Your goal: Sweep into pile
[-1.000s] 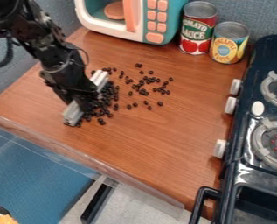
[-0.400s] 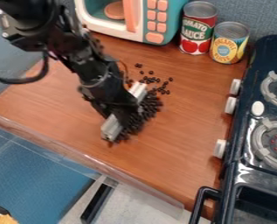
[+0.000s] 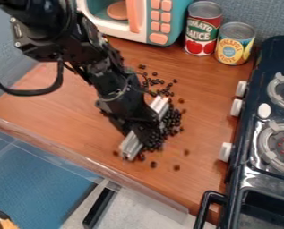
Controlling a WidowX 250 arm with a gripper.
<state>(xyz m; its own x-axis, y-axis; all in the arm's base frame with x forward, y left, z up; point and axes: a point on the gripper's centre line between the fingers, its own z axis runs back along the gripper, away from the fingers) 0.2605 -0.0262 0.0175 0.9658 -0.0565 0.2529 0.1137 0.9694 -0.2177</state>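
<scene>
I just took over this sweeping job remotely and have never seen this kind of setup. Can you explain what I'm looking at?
The view comes from one fixed camera, looking down at a slant. The black machine entering from the upper left is a robot arm. At its end, the gripper holds a pale bar, which seems to serve as the sweeper.

Under it is a wood-look tabletop. Small dark beads are bunched along the bar's right side in the picture. Others lie scattered beyond its upper end, and a few sit loose near its lower end.

Behind are a toy microwave, a red can and a yellow can. A toy stove stands on the right.
</scene>
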